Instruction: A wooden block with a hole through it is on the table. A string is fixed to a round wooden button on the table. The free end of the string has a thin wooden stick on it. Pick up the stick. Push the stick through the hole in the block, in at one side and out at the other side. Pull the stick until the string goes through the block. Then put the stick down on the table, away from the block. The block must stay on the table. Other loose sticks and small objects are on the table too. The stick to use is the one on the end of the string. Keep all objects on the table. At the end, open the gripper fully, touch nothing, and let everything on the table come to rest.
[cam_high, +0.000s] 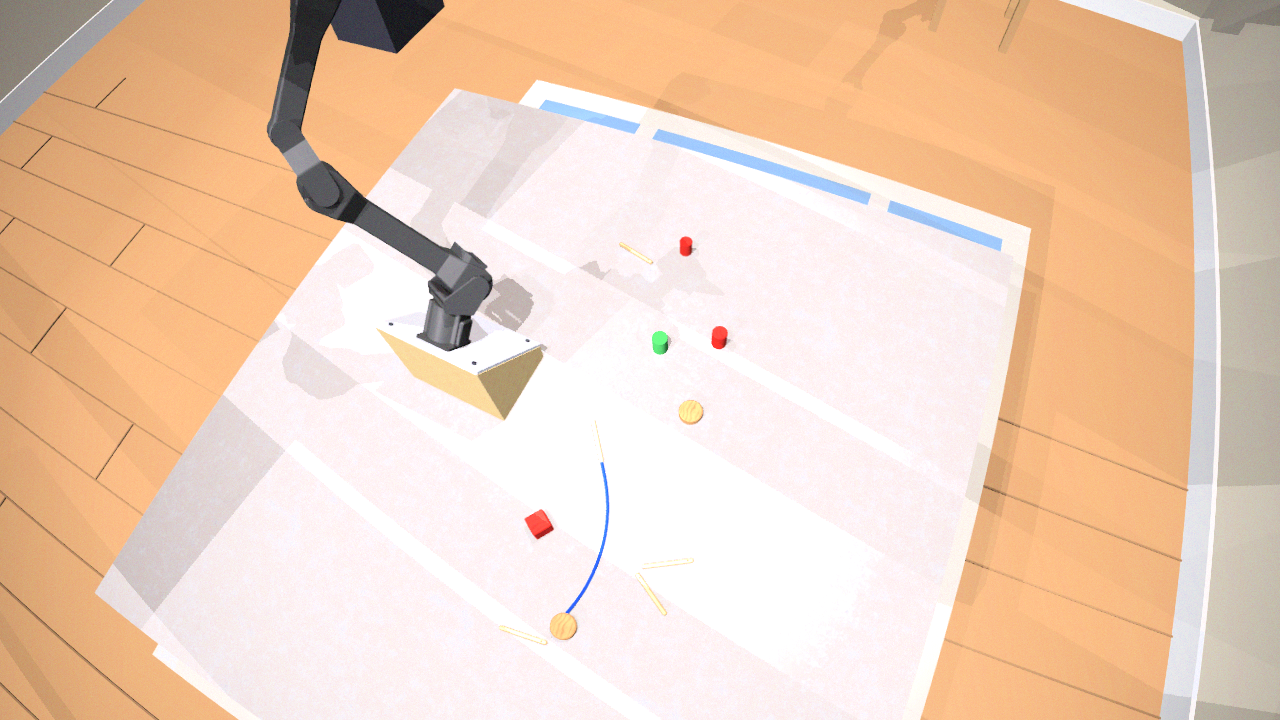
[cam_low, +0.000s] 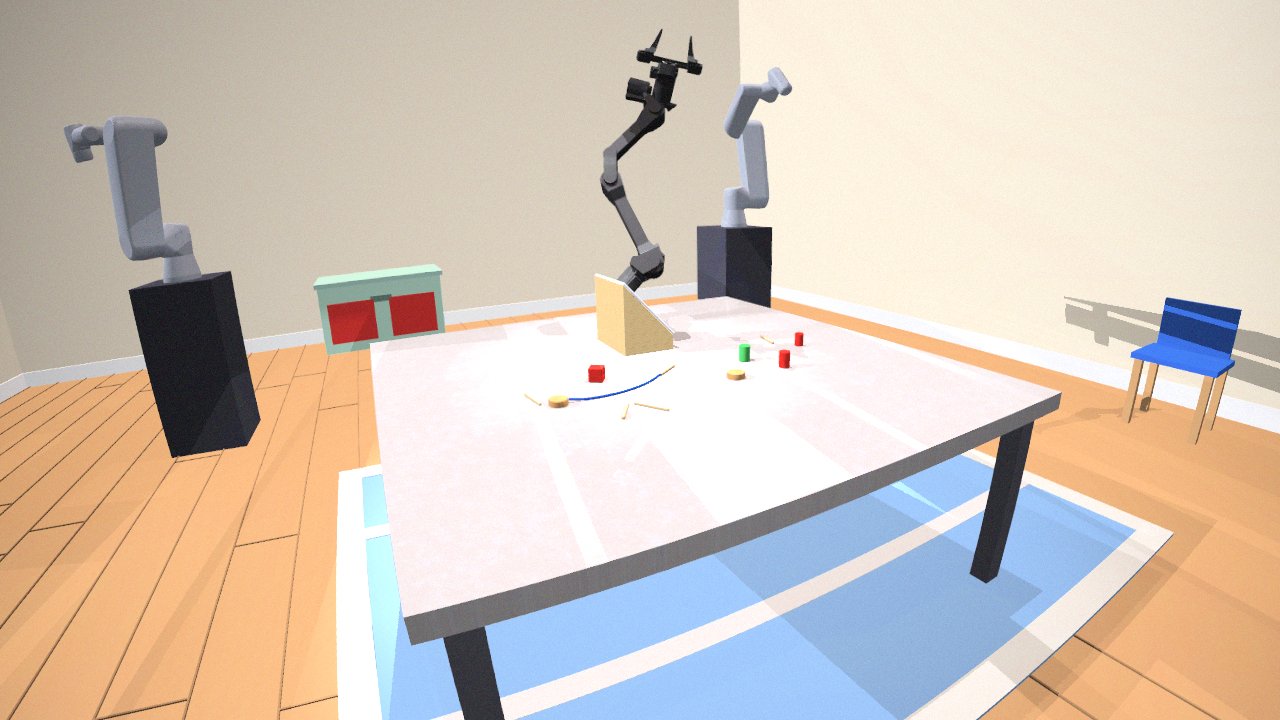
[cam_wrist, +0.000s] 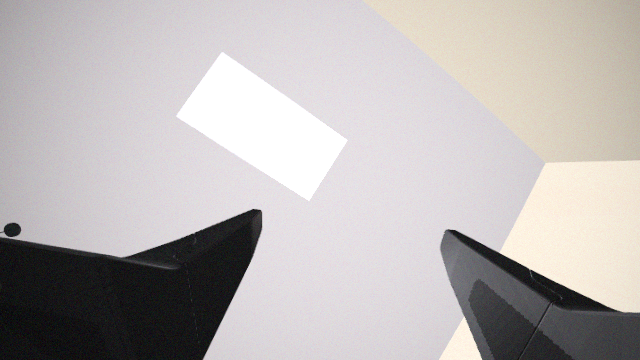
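A small red block (cam_high: 538, 523) (cam_low: 597, 373) sits on the table (cam_high: 805, 555) (cam_low: 716, 465); its hole cannot be made out. A blue string (cam_high: 607, 505) (cam_low: 617, 392) curves to the right of the block, outside it. One end is at a round wooden button (cam_high: 563, 625) (cam_low: 557, 402). At the other end a thin wooden stick (cam_high: 598, 441) (cam_low: 667, 368) lies on the table, nearer the arm's base. My gripper (cam_low: 675, 35) (cam_wrist: 351, 229) is open and empty, pointing up high above the table, far from the stick.
Loose sticks (cam_high: 668, 563) (cam_high: 651, 593) (cam_high: 522, 634) (cam_high: 636, 253) lie about. A second button (cam_high: 690, 411) (cam_low: 735, 375), a green cylinder (cam_high: 659, 342) (cam_low: 744, 352) and red cylinders (cam_high: 719, 337) (cam_high: 685, 246) stand to the right. The wedge-shaped mount (cam_high: 456, 380) (cam_low: 635, 326) carries the arm.
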